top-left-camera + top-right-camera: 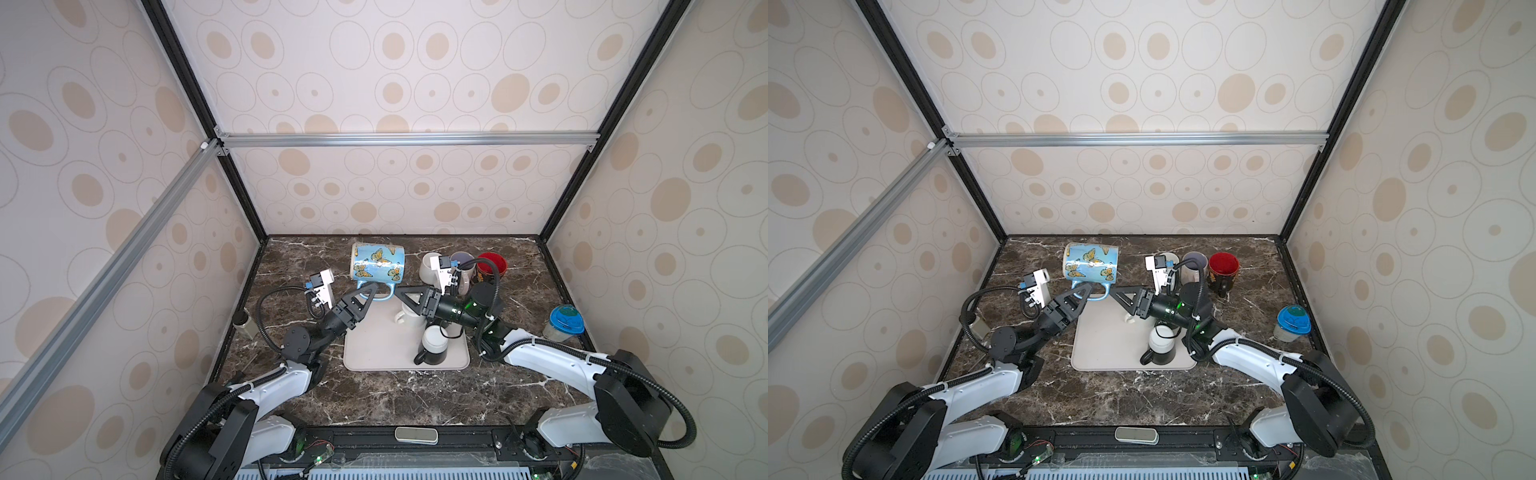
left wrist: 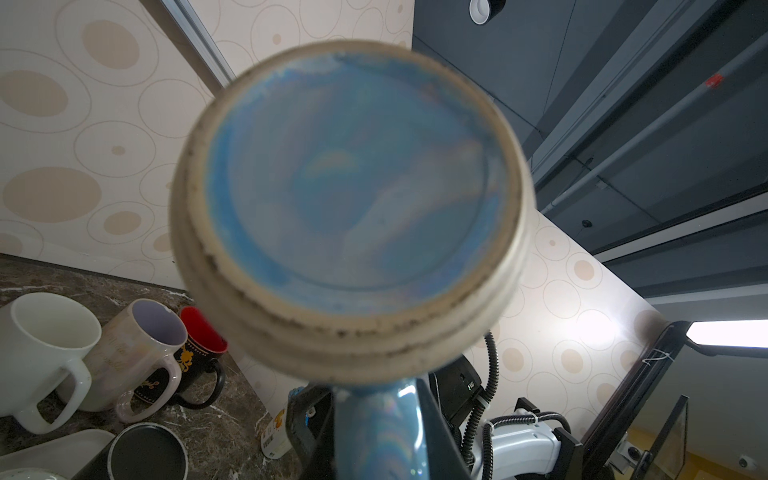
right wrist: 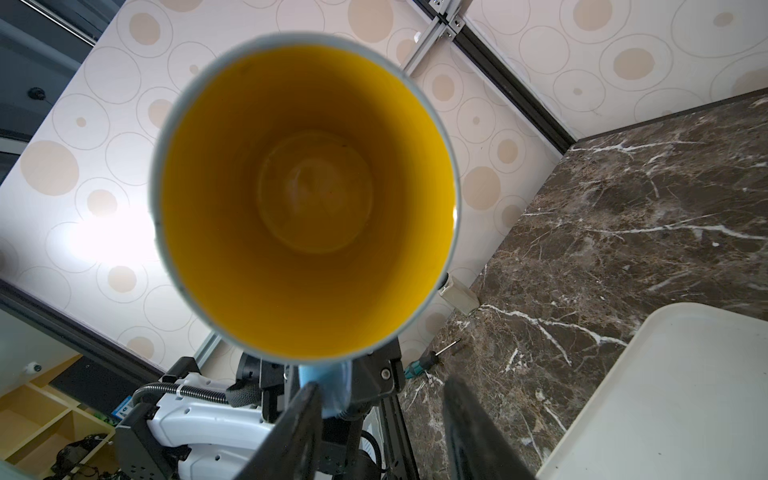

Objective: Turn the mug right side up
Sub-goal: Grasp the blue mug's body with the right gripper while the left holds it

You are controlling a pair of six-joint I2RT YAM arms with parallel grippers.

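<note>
At the left edge of the marble table, close against the wall, a small beige block is seen, and in the right wrist view a screwdriver is shown lying on the stone near it. The strip between that edge and the tray is crossed by the left arm. The left gripper is clamped tight on the handle of the butterfly mug, which is held on its side in the air over the tray's back edge, clear of the stone. Its cream-ringed base is turned to the left and its yellow inside to the right. Bare marble is left behind it up to the back wall. The right gripper is held just beside the same handle from the right. Its jaws are parted, with the blue handle next to one finger; whether it is touched cannot be told. Beneath this gripper a white mug is partly hidden on the tray, and a black and white mug is stood near the tray's right rim, so the tray's left half is left open. Behind the right arm a cream mug, a lilac-lined mug and a red-lined mug are crowded together, each just beside the next. Farther right a lidded cup is set well apart from them, near the table's right edge. A broad band of open marble is left between the tray's front rim and the table's near edge.
</note>
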